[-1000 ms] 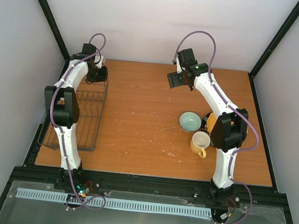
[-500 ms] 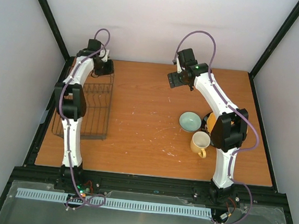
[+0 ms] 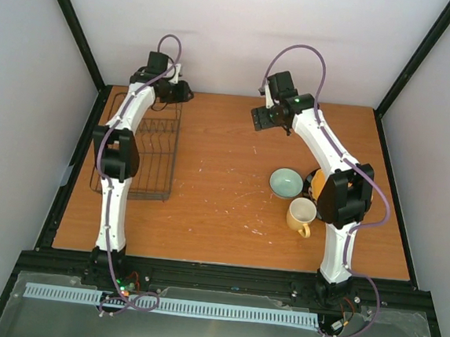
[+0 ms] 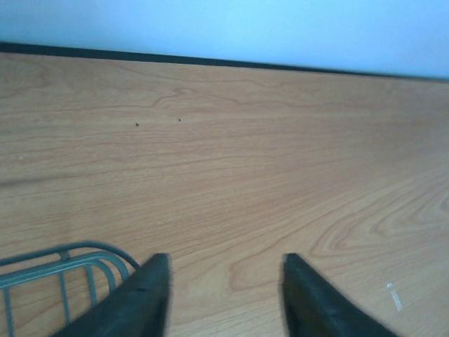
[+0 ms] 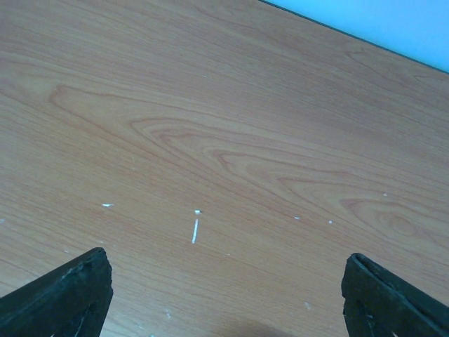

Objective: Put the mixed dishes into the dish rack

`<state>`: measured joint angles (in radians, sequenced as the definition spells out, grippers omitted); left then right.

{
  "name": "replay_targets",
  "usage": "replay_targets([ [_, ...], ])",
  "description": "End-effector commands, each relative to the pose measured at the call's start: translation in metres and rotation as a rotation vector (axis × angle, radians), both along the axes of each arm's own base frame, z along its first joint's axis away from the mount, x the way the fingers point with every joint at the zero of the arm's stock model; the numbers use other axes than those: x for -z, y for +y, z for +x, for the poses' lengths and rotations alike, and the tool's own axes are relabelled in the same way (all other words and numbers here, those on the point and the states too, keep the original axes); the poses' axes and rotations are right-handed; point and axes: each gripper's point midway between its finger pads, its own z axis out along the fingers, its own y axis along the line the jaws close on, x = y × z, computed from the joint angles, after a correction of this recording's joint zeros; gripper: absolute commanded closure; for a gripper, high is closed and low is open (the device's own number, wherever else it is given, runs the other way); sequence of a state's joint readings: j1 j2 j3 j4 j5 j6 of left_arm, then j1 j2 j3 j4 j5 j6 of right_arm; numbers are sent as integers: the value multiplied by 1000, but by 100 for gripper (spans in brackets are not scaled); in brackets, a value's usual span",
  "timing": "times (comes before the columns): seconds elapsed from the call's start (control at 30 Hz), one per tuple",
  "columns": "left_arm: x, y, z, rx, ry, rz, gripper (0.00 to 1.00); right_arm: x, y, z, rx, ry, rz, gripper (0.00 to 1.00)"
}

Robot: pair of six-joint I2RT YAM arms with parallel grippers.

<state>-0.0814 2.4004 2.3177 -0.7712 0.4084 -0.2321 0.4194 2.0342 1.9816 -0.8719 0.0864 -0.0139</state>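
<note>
Change: dish rack [image 3: 154, 153] sits further right & further from the arm bases than a sec ago. L arm has swung over w/ it.
L gripper [image 4: 224, 261]: just past rack's far-right corner. Fingers now parted, only bare wood btwn them, so the wire is let go. Wrist view shows a rack corner [image 4: 63, 258] just left of the fingers.
R gripper [image 5: 226, 256]: well right of rack, above bare table [image 3: 227, 149]. Jaws spread wide, nothing held.
Rack load: overhead view shows no dish in it.
Dishes: pale bowl [image 3: 286, 182] & yellow mug [image 3: 301, 215] well right of rack, by R arm's elbow. Plates [image 3: 313, 180] also well right of rack, mostly hidden behind that arm; only dark & orange edges show.
Meaning: rack shift looks finished, and the gap btwn rack & dishes is shorter. Loading not yet begun, all dishes still to go. First pick likely falls to R arm, nearest the dishes.
</note>
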Motion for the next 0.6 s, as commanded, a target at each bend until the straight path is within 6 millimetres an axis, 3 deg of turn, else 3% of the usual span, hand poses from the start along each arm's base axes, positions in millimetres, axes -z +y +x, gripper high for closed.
replay_targets([
  [0.0, -57, 12, -10, -65, -83, 68, 44, -14, 15, 4, -10, -4, 98, 14],
  [0.17, -125, 70, -42, -281, -165, 209, 38, -32, 46, -6, -69, 35, 273, 21],
  [0.27, -166, 127, -76, -463, -188, 214, 40, -32, 72, -24, -133, 127, 419, 28],
  [0.33, -178, 164, -102, -566, -190, 237, 46, -29, 80, -39, -156, 172, 464, 29],
  [0.43, -152, 216, -145, -684, -123, 330, 68, -27, 90, -55, -177, 152, 390, 29],
  [0.5, -108, 243, -175, -728, -19, 371, 79, -29, 106, -60, -199, 127, 334, 32],
  [0.57, -77, 263, -199, -771, 52, 389, 87, -21, 126, -61, -199, 138, 298, 46],
])
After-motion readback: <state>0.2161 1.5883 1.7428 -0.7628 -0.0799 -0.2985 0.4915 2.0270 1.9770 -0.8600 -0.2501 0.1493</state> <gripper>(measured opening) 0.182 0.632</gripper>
